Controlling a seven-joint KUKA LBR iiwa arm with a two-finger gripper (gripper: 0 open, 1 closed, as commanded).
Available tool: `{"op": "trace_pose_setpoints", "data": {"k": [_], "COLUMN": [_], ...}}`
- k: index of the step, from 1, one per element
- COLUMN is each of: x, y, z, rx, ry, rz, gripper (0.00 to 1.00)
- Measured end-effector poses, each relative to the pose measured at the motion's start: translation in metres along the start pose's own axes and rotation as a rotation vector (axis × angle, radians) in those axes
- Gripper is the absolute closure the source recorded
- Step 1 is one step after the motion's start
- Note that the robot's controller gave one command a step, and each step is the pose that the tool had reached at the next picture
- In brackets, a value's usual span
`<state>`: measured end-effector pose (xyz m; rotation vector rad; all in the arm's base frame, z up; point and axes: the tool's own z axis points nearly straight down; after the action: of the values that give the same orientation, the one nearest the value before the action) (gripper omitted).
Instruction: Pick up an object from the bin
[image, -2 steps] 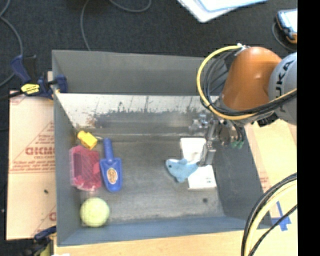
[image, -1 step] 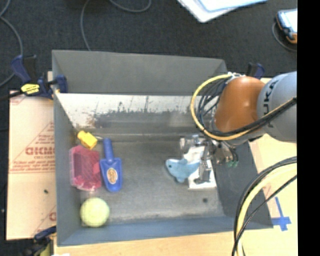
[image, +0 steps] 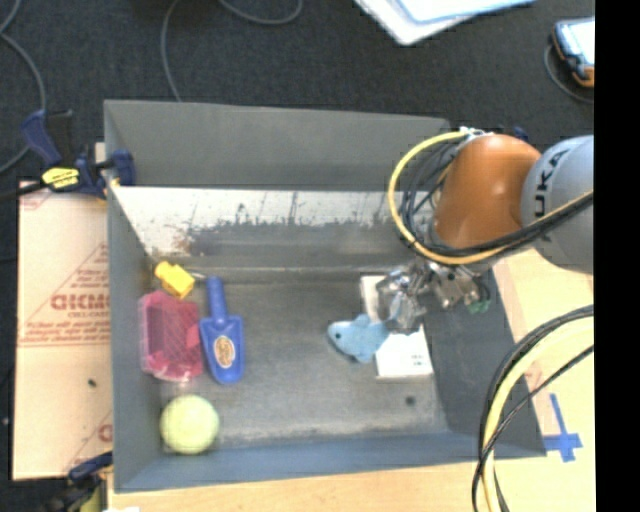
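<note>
The tool hangs low at the right of the bin, beside the pale blue toy and white card, seemingly holding nothing; open or closed I cannot tell, so the pick is not yet done.

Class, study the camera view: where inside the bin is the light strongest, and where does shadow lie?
Camera view: the strongest light is a pale band across the bin's far wall, and the wall above that band is shaded. The white card by the tool shows bright. Shadow darkens the bin's right side under the arm.
</note>
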<state>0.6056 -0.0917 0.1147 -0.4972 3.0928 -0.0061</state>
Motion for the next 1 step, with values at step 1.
{"op": "trace_pose_setpoints", "data": {"k": [1], "x": [0.0], "y": [0.0], "z": [0.0], "rx": [0.0], "ry": [0.0], "rz": [0.0], "gripper": [1.0]}}
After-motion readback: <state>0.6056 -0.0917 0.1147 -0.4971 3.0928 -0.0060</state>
